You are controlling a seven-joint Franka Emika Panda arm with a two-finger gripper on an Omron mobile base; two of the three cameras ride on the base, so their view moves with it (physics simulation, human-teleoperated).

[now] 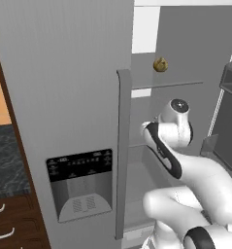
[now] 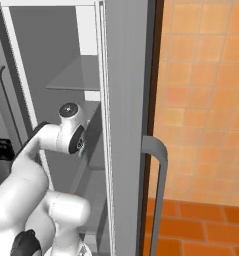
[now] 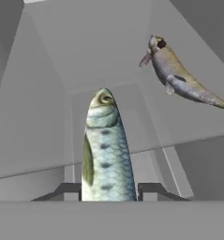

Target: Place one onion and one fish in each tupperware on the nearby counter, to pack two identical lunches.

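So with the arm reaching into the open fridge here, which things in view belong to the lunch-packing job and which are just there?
Job:
- blue-green scaly fish, between the fingertips of the shut gripper
- second, grey-brown fish, lying beyond it
- small brown onion on a fridge shelf
- black-grey marbled counter

Just there:
- grey fridge door with dispenser panel
- orange tiled wall

Grey fridge (image 1: 64, 73), orange tiled wall (image 2: 206, 100), possibly terracotta floor (image 2: 201, 230)

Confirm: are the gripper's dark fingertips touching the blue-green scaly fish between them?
Touching. In the hand view, both fingertips press against the sides of the blue-green scaly fish, with no gap showing either side.
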